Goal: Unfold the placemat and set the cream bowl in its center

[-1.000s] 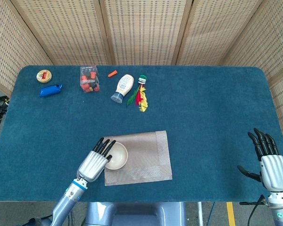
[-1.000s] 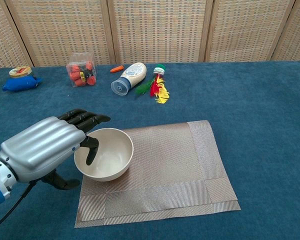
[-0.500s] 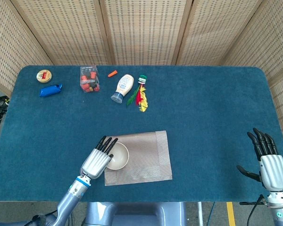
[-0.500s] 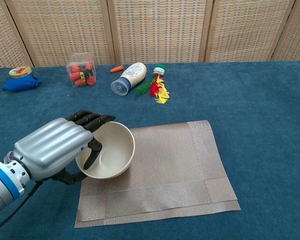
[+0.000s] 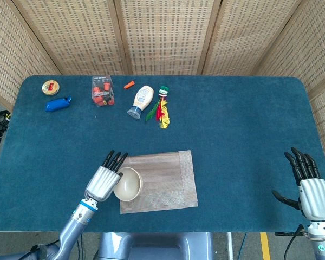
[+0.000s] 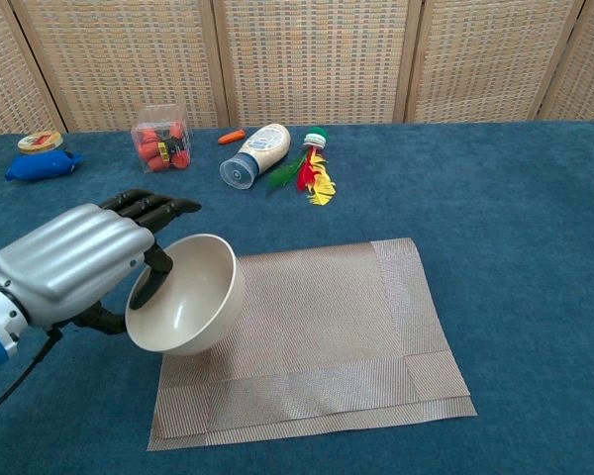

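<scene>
Left hand (image 5: 103, 181) in the head view grips the cream bowl (image 5: 128, 184) at the placemat's (image 5: 165, 179) left edge, tilted and short of center, while the right hand (image 5: 313, 196) waits spread and empty, well apart from the placemat. Chest view: left hand (image 6: 74, 262) holds the cream bowl (image 6: 185, 295) by its rim, tipped and apparently raised off the flat placemat (image 6: 327, 336), likely for repositioning; one second ago it sat upright.

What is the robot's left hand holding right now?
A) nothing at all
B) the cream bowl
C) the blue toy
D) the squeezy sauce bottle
B: the left hand grips the rim of the cream bowl, tilted at the left edge of the placemat.
</scene>
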Motion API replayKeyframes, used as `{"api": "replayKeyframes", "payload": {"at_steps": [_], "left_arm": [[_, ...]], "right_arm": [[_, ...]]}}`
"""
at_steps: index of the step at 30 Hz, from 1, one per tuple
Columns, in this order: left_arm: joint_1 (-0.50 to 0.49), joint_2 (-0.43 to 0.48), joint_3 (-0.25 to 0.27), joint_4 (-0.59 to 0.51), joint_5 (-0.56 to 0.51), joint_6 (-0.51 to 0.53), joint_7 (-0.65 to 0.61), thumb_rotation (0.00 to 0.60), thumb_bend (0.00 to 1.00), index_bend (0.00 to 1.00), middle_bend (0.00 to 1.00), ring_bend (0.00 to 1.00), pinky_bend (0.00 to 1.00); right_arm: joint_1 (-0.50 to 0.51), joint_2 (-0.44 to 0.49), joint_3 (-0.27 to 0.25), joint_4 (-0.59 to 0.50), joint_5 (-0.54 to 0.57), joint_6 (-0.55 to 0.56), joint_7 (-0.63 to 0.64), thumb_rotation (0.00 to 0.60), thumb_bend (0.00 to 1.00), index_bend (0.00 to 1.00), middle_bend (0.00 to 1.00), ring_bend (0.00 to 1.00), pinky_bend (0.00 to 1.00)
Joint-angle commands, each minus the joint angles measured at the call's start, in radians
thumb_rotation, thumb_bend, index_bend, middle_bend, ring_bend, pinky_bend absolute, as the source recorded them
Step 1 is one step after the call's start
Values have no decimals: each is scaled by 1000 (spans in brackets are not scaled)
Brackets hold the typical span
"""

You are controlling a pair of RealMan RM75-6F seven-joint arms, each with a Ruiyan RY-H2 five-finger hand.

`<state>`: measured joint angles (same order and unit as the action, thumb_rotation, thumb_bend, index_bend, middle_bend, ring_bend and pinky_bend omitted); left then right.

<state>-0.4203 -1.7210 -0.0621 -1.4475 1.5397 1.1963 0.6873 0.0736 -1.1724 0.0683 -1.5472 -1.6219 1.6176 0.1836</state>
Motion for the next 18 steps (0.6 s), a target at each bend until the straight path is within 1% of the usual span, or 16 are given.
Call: {"api": "replayKeyframes", "payload": {"at_steps": [1, 9, 13, 18], "left_arm": [[-4, 35, -16, 0, -16, 6, -12, 600, 379, 722, 0, 0, 0], [-6, 110, -41, 37, -50, 17, -70, 600, 379, 720, 0, 0, 0], [-11, 132, -56, 82, -82, 4, -109, 600, 379, 719, 0, 0, 0], [-22, 150, -81, 168, -133, -25, -182, 600, 380, 714, 0, 0, 0]], "right_arm": [[0, 0, -1, -1, -2, -1, -2, 600, 88, 74, 0, 0, 0], [3, -5, -6, -3, -5, -10, -23, 600, 88, 74, 0, 0, 0], [4, -6, -10, -6, -8, -15, -33, 600, 88, 77, 0, 0, 0], [5, -8, -12, -8, -11, -18, -44, 600, 88, 82, 0, 0, 0]]}}
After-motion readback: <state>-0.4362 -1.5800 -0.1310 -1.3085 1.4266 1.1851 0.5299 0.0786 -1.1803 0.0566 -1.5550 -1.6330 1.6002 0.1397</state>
